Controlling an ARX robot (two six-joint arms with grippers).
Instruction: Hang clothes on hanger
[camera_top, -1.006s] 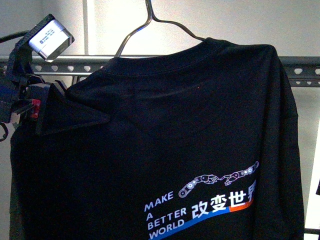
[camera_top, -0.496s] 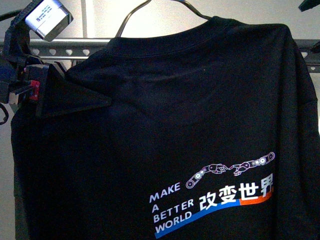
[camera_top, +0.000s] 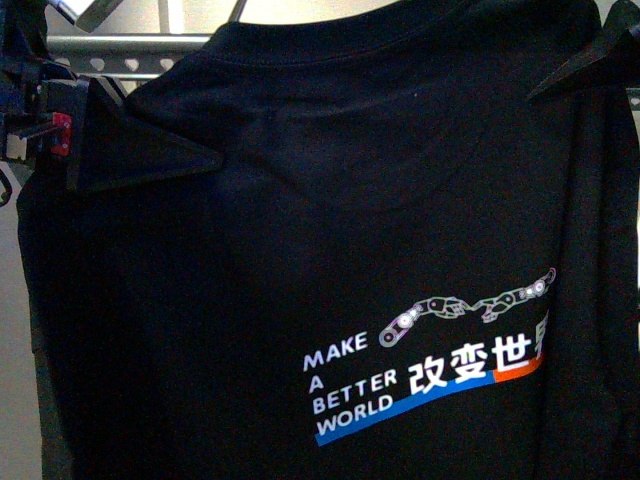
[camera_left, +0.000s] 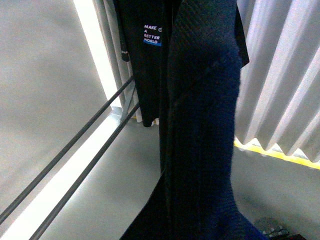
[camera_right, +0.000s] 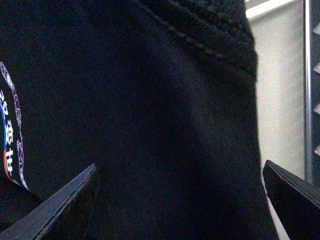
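The clothes (camera_top: 330, 230), a black T-shirt printed with "MAKE A BETTER WORLD" (camera_top: 345, 385), fill the front view. My left gripper (camera_top: 205, 160) is at the upper left, its black pointed fingers shut on the shirt's shoulder cloth. In the left wrist view that cloth (camera_left: 200, 130) hangs down and hides the jaws. My right gripper (camera_right: 180, 200) is open, one finger on each side, with the shirt's fabric (camera_right: 165, 100) in the gap; one fingertip (camera_top: 590, 60) shows at the front view's upper right. The hanger's grey rail (camera_top: 130, 55), with heart-shaped holes, crosses behind the shirt.
Two thin lower bars (camera_left: 75, 150) of the rack slant across the left wrist view. Beyond them hangs a dark garment (camera_left: 150, 60) with the same print. A grey pleated curtain (camera_left: 285, 75) and a yellow floor line (camera_left: 280, 155) are on the other side. The rail (camera_right: 312, 100) edges the right wrist view.
The shirt has risen and come closer in the front view. The wire hook and left wrist camera slid out at the top. My right gripper's finger entered at the upper right.
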